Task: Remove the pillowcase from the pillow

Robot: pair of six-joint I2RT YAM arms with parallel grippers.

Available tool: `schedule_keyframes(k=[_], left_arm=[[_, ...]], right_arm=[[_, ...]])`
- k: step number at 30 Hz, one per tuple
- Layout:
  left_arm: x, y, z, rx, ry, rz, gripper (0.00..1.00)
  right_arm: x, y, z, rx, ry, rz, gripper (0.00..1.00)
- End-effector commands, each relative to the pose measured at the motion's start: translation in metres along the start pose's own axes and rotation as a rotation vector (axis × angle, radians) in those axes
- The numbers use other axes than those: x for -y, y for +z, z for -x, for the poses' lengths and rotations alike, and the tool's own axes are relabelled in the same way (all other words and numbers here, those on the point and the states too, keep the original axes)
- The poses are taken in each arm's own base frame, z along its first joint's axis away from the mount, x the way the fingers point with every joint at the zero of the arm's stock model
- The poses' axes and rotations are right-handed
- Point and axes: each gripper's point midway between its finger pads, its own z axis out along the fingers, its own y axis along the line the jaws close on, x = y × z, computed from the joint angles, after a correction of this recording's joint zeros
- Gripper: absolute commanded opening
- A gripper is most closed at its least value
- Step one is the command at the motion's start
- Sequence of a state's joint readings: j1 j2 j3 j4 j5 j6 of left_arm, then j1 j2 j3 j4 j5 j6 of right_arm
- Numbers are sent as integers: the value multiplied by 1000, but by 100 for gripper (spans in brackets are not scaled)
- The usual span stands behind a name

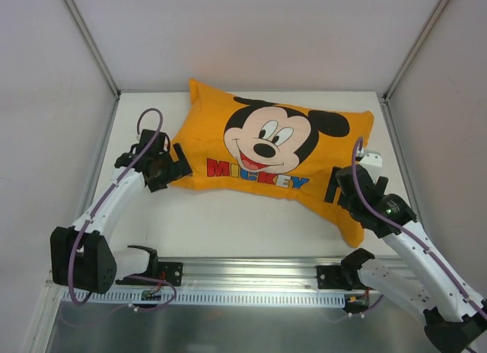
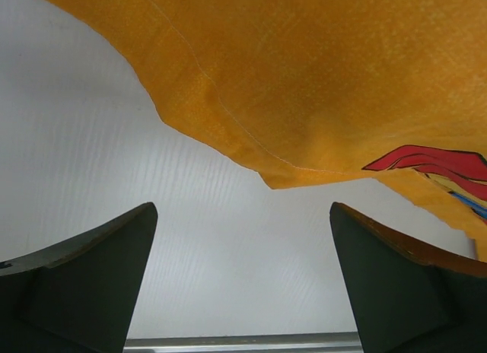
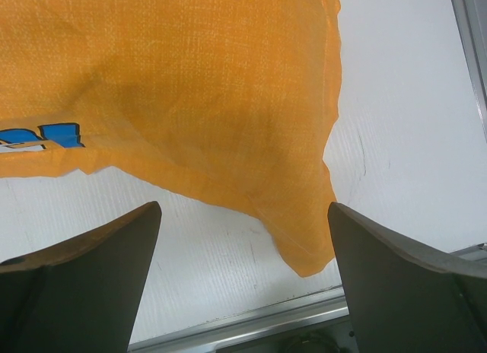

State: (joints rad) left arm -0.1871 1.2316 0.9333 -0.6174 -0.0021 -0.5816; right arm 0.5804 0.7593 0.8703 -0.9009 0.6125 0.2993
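Note:
The orange pillowcase [image 1: 274, 147] lies in the middle of the white table [image 1: 228, 224], Mickey face and "MICKEY" letters up. It looks plump; the pillow is hidden inside it. A flat, empty-looking flap [image 1: 351, 227] runs to the near right. My left gripper [image 1: 181, 164] is open at the case's left edge, and in the left wrist view [image 2: 242, 216] the orange hem [image 2: 304, 79] lies just beyond the fingers. My right gripper [image 1: 337, 187] is open over the near-right flap, and in the right wrist view [image 3: 243, 216] the flap's corner [image 3: 304, 246] lies between the fingers.
White enclosure walls with metal posts [image 1: 87, 41] stand left, right and behind. An aluminium rail [image 1: 251, 273] runs along the near edge and shows in both wrist views [image 3: 251, 326]. Bare table lies in front of the case.

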Motion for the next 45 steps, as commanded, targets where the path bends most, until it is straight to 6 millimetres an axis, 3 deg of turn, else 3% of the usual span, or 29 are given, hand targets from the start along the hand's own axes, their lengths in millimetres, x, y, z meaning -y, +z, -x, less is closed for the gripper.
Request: schedule_keyframes(k=[1,6,8,10,15,18,23,29,32,39,43,45], left_arm=[[-2,-12,13,88,-116,-82,99],[-44,-21,34,158,-380,-66,99],[-46,-20,32,127,-456,-96,99],[-62,-15,33,113,-566,-87,99],[-70,-16,63,143,-584,-104,99],[-60,-11,96,131,-519,-153,99],[-38,10,121,48,-493,-286,99],[-45,39,151,79,-399,-288,99],[-38,52,164,87,-345,-353,99],[-31,78,160,48,-313,-450,99],[-15,92,138,-49,-302,-546,98],[3,89,127,-73,-273,-588,97]], right_arm=[[2,-4,-1,-2,12,4,96],[4,-5,1,11,4,1,96],[3,-4,0,6,-6,0,96],[3,-3,1,4,-3,1,96],[0,-4,0,-4,-1,14,96],[-1,-4,0,0,-1,18,96],[-6,-3,-1,-14,1,36,96],[-8,-6,-1,-16,14,59,96],[-11,-6,-2,-24,11,70,96],[-11,-6,-6,-37,10,73,96],[-17,-3,-10,-52,10,93,96],[-19,-3,-11,-62,13,99,96]])
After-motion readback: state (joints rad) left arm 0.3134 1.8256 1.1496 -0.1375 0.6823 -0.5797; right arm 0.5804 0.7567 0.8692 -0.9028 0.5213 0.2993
